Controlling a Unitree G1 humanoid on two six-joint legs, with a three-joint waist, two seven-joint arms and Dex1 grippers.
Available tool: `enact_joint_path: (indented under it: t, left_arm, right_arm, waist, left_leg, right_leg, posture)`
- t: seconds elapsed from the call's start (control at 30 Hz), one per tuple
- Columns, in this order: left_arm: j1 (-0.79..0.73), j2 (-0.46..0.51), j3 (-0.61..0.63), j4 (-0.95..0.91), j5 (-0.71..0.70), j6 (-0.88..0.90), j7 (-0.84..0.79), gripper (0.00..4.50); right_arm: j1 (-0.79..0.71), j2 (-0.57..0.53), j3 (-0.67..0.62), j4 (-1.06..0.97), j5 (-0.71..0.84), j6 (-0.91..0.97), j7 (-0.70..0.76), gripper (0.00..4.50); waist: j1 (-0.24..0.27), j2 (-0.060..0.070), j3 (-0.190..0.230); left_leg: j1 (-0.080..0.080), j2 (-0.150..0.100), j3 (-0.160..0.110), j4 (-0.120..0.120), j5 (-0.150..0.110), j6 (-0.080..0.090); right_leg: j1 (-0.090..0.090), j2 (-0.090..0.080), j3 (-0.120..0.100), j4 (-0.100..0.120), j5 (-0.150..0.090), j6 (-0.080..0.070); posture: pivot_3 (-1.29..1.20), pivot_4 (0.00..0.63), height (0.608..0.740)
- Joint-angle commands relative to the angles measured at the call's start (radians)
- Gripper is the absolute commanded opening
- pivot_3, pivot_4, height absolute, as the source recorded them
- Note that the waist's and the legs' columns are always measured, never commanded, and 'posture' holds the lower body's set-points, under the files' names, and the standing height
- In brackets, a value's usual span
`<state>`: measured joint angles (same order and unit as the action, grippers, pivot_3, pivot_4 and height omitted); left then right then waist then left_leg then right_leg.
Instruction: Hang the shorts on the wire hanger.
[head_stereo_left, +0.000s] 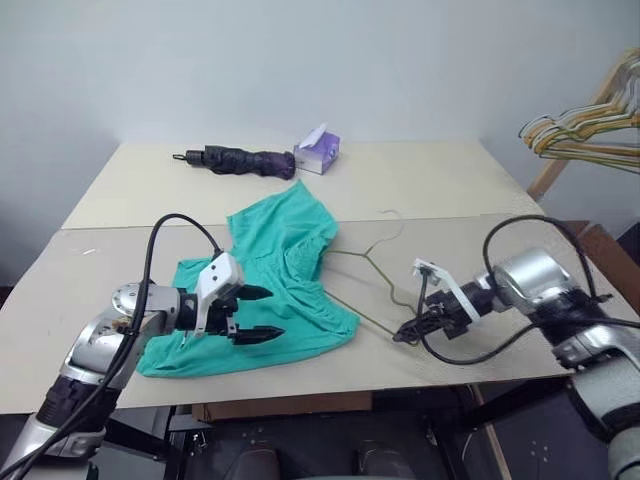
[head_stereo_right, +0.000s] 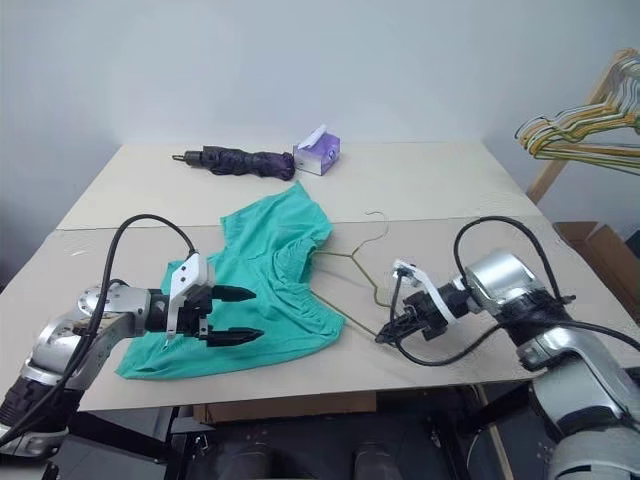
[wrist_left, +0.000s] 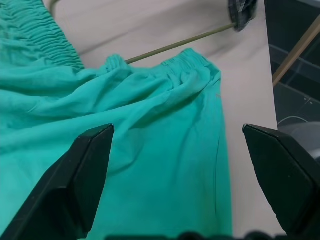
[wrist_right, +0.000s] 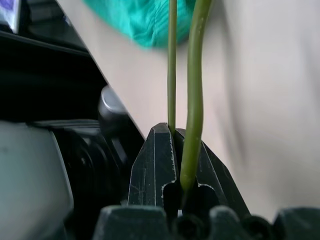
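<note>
One pair of teal-green shorts (head_stereo_left: 270, 285) lies crumpled on the front half of a pale table (head_stereo_left: 430, 185), closer to its left edge, the gathered waistband turned toward the middle. One thin wire hanger (head_stereo_left: 372, 268) rests on the surface just right of the shorts, its small hook toward the back edge and one corner of the triangle tucked under the waistband.

The left gripper (head_stereo_left: 262, 314) hangs just above the front part of the shorts, its forearm coming in from the front left corner and pointing across toward the right, angled slightly down. Its two black fingers (wrist_left: 75, 185) stand spread wide with only cloth beneath them, gripping nothing.

The right gripper (head_stereo_left: 405, 333) reaches in from the front right corner, wrist bent so it points left and downward, near the front edge. Its jaws are pinched tight on the hanger's front corner, where two runs of wire meet between the fingertips, as the right wrist view shows.

Near the back edge lie one dark folded umbrella (head_stereo_left: 235, 159) and, just beside its tip, one small purple tissue box (head_stereo_left: 317, 151). Beyond the table's right edge, a bunch of coloured hangers (head_stereo_left: 585, 130) hangs from a wooden rack.
</note>
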<state>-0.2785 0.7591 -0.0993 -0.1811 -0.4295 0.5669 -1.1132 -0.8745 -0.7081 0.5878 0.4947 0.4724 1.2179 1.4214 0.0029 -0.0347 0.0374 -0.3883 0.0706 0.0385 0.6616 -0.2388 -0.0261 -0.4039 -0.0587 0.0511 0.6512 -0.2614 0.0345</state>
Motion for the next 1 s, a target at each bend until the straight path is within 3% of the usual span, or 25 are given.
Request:
enact_joint_path:
  t: [0.03, 0.13, 0.3, 0.47, 0.57, 0.73, 0.9, 1.0]
  left_arm:
    - [-0.031, 0.001, 0.017, -0.013, 0.003, -0.019, 0.005, 4.45]
    - [-0.025, 0.006, 0.024, -0.016, 0.004, -0.018, 0.011, 4.45]
    - [-0.001, 0.013, 0.032, -0.038, -0.003, -0.007, 0.023, 4.45]
    - [-0.002, 0.014, 0.039, -0.041, -0.013, 0.01, 0.036, 4.45]
    - [-0.015, -0.002, 0.029, -0.04, -0.016, 0.025, 0.053, 4.45]
    - [-0.044, -0.013, 0.006, -0.039, -0.016, 0.021, 0.031, 4.45]
    - [-0.128, 0.008, 0.066, 0.023, -0.05, -0.002, -0.027, 4.45]
    - [-0.265, 0.043, 0.149, 0.146, -0.064, -0.071, -0.07, 4.45]
  right_arm:
    - [-0.078, 0.055, -0.06, 0.173, -0.033, -0.035, 0.011, 0.0]
    - [-0.101, 0.096, -0.127, 0.295, -0.042, -0.034, -0.013, 0.0]
    - [-0.051, 0.11, -0.269, 0.253, -0.025, -0.002, -0.12, 0.0]
    - [0.085, 0.174, -0.487, 0.01, -0.077, -0.016, -0.519, 0.0]
    - [0.168, 0.209, -0.567, -0.139, -0.084, -0.054, -0.647, 0.0]
    - [0.213, 0.218, -0.552, -0.329, -0.158, -0.256, -0.751, 0.0]
    - [0.192, 0.173, -0.457, -0.412, -0.22, -0.383, -0.696, 0.0]
    - [0.151, 0.143, -0.361, -0.391, -0.294, -0.532, -0.622, 0.0]
  waist:
    - [0.004, 0.0, 0.0]
    - [0.012, 0.0, 0.0]
    - [0.02, 0.0, 0.0]
    - [0.019, 0.0, 0.0]
    - [0.013, 0.0, 0.0]
    - [0.003, 0.001, 0.0]
    - [-0.016, 0.001, 0.0]
    - [-0.024, 0.0, 0.0]
  left_leg:
    - [-0.001, 0.0, 0.0, 0.0, 0.0, 0.0]
    - [-0.002, 0.0, 0.0, 0.0, 0.0, 0.0]
    - [-0.002, 0.0, 0.0, 0.0, 0.0, 0.0]
    - [-0.001, 0.0, 0.0, 0.0, 0.0, 0.0]
    - [-0.001, 0.0, 0.0, 0.0, 0.0, 0.0]
    - [-0.001, -0.001, 0.0, 0.0, 0.0, 0.0]
    - [-0.001, 0.0, 0.0, 0.0, 0.0, 0.0]
    - [-0.001, 0.0, 0.0, 0.0, 0.0, 0.0]
  right_leg:
    - [-0.001, 0.0, 0.0, 0.0, 0.0, 0.0]
    - [-0.001, 0.0, 0.0, 0.0, 0.0, 0.0]
    - [-0.001, 0.0, 0.0, 0.0, 0.0, 0.0]
    - [-0.002, 0.0, 0.0, 0.003, 0.0, 0.0]
    - [-0.002, 0.0, 0.0, 0.004, 0.0, 0.0]
    - [-0.002, 0.0, 0.001, 0.004, 0.0, 0.0]
    - [-0.002, 0.0, 0.0, 0.003, 0.0, 0.0]
    - [-0.002, 0.0, 0.0, 0.004, 0.0, 0.0]
  posture:
    - [0.08, 0.0, 0.74]
    - [0.09, 0.0, 0.74]
    - [0.09, 0.0, 0.74]
    - [0.06, 0.0, 0.74]
    - [0.04, 0.0, 0.74]
    - [0.03, 0.0, 0.74]
    - [0.01, 0.0, 0.74]
    - [0.01, 0.0, 0.74]
